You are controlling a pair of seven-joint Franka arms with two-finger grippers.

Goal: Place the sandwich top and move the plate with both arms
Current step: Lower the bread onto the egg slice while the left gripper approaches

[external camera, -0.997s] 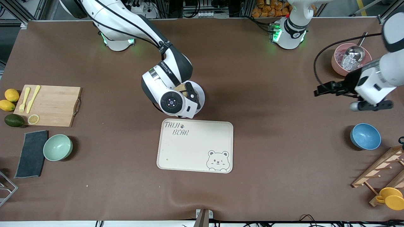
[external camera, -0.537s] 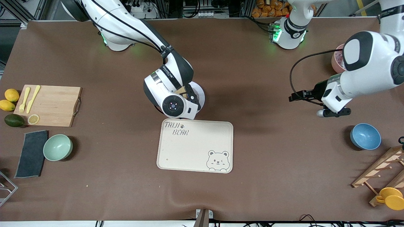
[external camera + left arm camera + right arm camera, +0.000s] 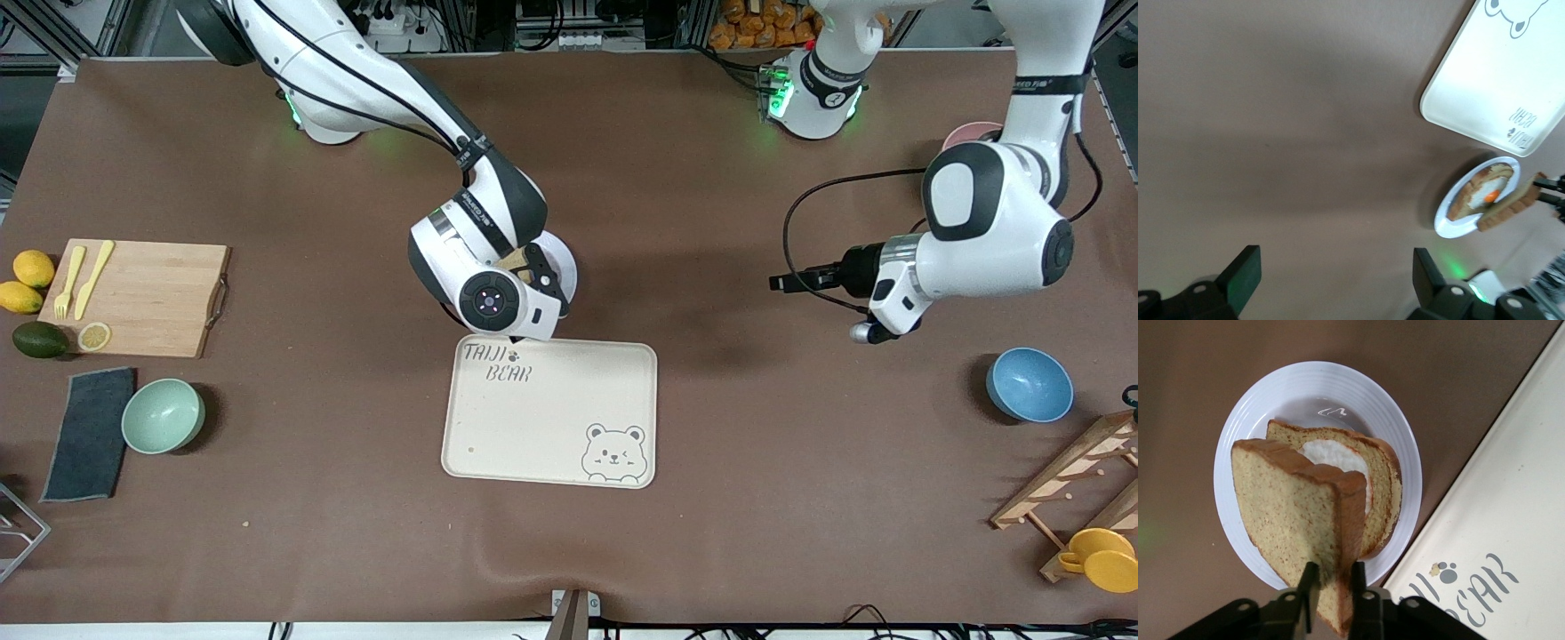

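The first step, placing the top, is in hand. The right gripper (image 3: 1333,581) pinches the sandwich top (image 3: 1295,520) by its lower edge, holding it on edge over the plate (image 3: 1238,440), where the egg slice (image 3: 1358,470) lies. The plate sits just beside the tray (image 3: 551,413), on the side farther from the front camera. The left gripper (image 3: 1335,277) hangs over bare table toward the left arm's end from the plate, fingers spread and empty. Next, I judge, the top must be lowered flat onto the egg slice and released; it probably does not yet touch it, though that is hard to tell.
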